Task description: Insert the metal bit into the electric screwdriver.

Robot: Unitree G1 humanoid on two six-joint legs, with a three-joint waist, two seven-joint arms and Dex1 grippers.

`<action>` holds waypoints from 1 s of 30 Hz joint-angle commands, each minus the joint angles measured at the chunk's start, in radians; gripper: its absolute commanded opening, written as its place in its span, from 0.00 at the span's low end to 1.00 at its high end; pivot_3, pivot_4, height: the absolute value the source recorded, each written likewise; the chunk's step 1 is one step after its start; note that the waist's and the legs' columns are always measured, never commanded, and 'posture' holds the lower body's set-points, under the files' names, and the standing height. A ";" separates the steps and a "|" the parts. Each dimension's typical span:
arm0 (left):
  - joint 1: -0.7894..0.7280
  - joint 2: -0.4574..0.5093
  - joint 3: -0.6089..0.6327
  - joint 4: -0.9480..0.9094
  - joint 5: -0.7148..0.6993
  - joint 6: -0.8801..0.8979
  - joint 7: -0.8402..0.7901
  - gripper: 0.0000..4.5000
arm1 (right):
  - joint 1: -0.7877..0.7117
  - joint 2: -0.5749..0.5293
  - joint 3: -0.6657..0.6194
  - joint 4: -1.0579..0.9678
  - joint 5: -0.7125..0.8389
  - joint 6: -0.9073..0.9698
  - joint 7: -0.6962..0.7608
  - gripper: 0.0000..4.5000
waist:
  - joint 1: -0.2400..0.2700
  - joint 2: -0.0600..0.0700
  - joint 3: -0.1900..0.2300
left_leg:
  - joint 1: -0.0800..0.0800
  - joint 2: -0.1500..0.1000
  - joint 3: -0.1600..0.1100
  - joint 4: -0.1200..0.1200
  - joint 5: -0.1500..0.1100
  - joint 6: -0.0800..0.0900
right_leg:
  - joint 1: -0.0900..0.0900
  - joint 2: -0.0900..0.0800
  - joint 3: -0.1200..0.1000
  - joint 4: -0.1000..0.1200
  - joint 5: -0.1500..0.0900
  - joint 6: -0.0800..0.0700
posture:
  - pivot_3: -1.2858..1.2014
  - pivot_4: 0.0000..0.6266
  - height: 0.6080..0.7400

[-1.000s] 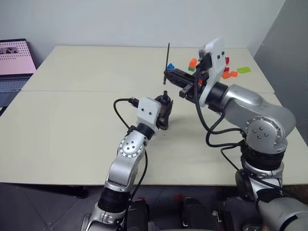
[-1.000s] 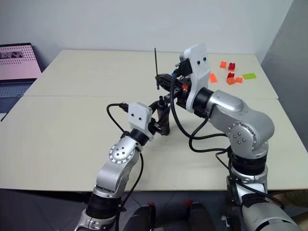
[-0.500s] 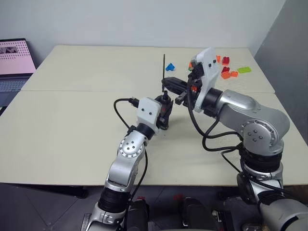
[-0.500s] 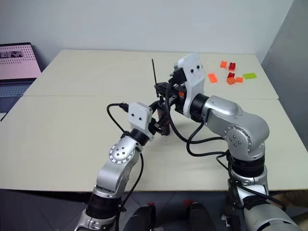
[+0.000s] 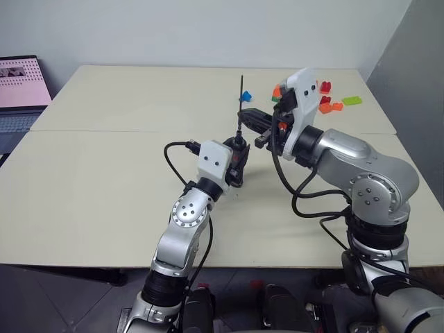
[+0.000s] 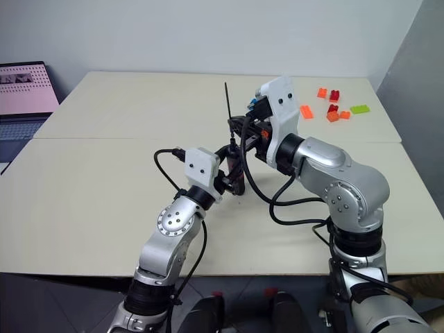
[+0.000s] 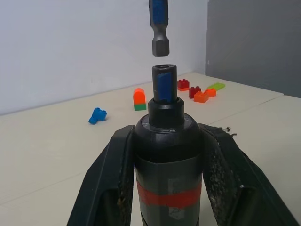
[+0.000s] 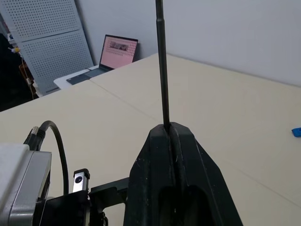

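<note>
The electric screwdriver [image 7: 168,155] stands upright over the middle of the table [image 5: 104,180], between the fingers of the left gripper [image 5: 236,165]. The metal bit [image 5: 241,104] hangs upright just above its tip, apart from it, pinched in the right gripper [image 5: 243,118], which comes in from the right. Toy blocks [image 5: 331,103] lie at the far right of the table. A laptop [image 5: 21,90] sits off its far left edge.

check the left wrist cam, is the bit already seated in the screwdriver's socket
No: the metal bit hangs just above the open socket of the electric screwdriver, with a visible gap between its lower end and the socket rim.
</note>
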 commanded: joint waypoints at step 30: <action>0.006 0.003 0.004 -0.011 0.023 0.006 0.012 0.36 | 0.049 0.031 0.036 -0.064 -0.021 -0.031 -0.058 0.00 | 0.000 0.000 0.000 | 0.000 0.000 0.000 0.000 0.000 0.000 | 0.000 0.000 0.000 0.000 0.000 0.000 | 0.52 0.24 1.00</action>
